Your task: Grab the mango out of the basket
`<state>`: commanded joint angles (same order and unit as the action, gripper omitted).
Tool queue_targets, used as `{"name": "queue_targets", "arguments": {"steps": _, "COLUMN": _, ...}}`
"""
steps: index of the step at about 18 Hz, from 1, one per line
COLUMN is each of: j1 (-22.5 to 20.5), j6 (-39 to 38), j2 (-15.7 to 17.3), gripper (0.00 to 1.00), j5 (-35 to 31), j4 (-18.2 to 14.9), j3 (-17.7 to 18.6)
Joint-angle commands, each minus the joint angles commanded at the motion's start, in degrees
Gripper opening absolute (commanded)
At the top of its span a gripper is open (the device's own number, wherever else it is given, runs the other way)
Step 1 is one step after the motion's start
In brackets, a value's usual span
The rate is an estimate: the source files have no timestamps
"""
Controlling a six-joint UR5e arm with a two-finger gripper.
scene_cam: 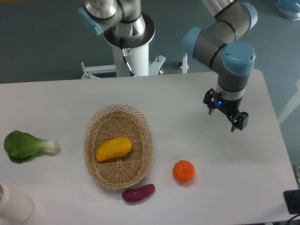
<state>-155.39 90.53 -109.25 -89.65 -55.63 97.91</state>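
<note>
A yellow-orange mango (114, 148) lies lengthwise in the middle of the oval wicker basket (139, 123) at the table's centre left. My gripper (224, 115) hangs over the right part of the table, far to the right of the basket and above the table top. Its two dark fingers stand apart with nothing between them, so it is open.
A round orange (183, 171) sits right of the basket. A dark purple sweet potato (138, 192) lies just below the basket's front rim. A green bok choy (26, 146) rests at the left edge, and a white cylinder (13, 203) stands at the front left corner.
</note>
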Motion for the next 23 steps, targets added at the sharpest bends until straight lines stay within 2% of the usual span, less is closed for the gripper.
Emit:
{"name": "queue_targets", "arguments": {"steps": 2, "j1": 0.2, "j6": -1.9, "j2": 0.2, "gripper": 1.0, "j5": 0.3, "j4": -0.1, "j3": 0.3}}
{"name": "queue_targets", "arguments": {"steps": 6, "j1": 0.7, "j6": -4.8, "j2": 0.6, "gripper": 1.0, "j5": 5.1, "j4": 0.6, "j3": 2.6}}
{"name": "queue_targets", "arguments": {"steps": 18, "j1": 12.0, "j6": -21.7, "j2": 1.1, "gripper": 1.0, "j5": 5.1, "j4": 0.6, "j3": 2.6}}
{"name": "queue_targets", "arguments": {"steps": 23, "j1": 16.1, "j6": -25.0, "j2": 0.8, "gripper": 1.0, "j5": 5.2, "j4": 0.6, "j3": 2.1}}
